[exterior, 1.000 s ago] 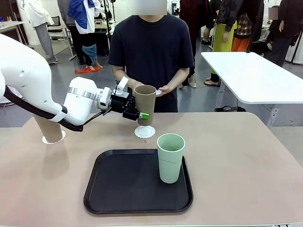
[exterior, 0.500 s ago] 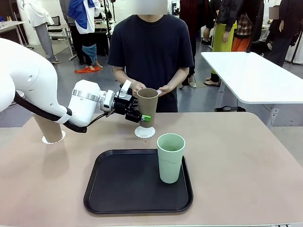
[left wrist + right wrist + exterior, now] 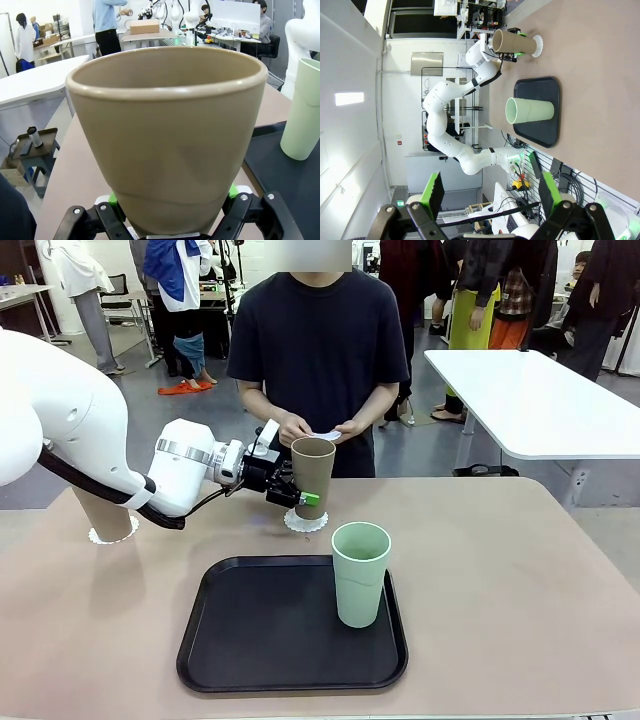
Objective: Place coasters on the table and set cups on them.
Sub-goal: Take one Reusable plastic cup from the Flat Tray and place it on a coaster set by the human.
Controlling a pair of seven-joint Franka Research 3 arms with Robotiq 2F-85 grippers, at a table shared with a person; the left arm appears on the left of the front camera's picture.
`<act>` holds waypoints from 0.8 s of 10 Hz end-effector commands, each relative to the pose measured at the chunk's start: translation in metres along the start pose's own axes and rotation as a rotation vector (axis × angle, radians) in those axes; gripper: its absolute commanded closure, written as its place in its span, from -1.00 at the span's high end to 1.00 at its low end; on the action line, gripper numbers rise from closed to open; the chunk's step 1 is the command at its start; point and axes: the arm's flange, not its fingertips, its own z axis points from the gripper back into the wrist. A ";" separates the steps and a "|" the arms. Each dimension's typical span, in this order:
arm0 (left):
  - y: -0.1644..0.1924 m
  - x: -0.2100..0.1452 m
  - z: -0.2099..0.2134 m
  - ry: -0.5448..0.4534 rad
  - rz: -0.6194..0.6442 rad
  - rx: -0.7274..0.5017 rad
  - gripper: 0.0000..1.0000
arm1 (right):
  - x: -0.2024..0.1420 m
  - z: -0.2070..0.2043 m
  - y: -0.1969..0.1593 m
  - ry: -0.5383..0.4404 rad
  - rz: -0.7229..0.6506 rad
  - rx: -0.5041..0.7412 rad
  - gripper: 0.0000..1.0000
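Observation:
My left gripper [image 3: 298, 494] is shut on a tan-brown cup [image 3: 312, 475], which stands upright with its base down at a white lacy coaster [image 3: 305, 523] at the far middle of the beige table [image 3: 500, 570]. That cup [image 3: 170, 135] looms large in the left wrist view, between the green pads [image 3: 114, 200]. A second tan cup [image 3: 103, 512] sits on a coaster [image 3: 112, 536] at far left, partly behind my arm. The mint green cup [image 3: 360, 573] stands on the black tray [image 3: 260, 630]. The person holds a third coaster [image 3: 325, 435]. My right gripper [image 3: 490, 200] is open and bare.
The person stands at the table's far edge, both hands [image 3: 350, 430] just behind the held cup. A white table [image 3: 530, 400] is off to the back right. The right half of the beige table is bare. The tray takes up the near middle.
My left gripper has lowered the tan cup, from above the middle coaster down onto it. The person's hands have come closer together with the spare coaster.

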 end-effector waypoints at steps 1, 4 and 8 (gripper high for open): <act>0.009 0.001 0.001 0.017 0.011 0.006 0.66 | 0.000 -0.001 -0.001 -0.005 0.012 0.004 1.00; 0.013 -0.004 0.006 0.020 0.021 0.026 0.66 | 0.000 -0.001 -0.001 -0.005 0.012 0.004 1.00; 0.019 -0.012 0.012 0.025 0.047 0.037 0.66 | 0.000 -0.001 -0.001 -0.005 0.012 0.004 1.00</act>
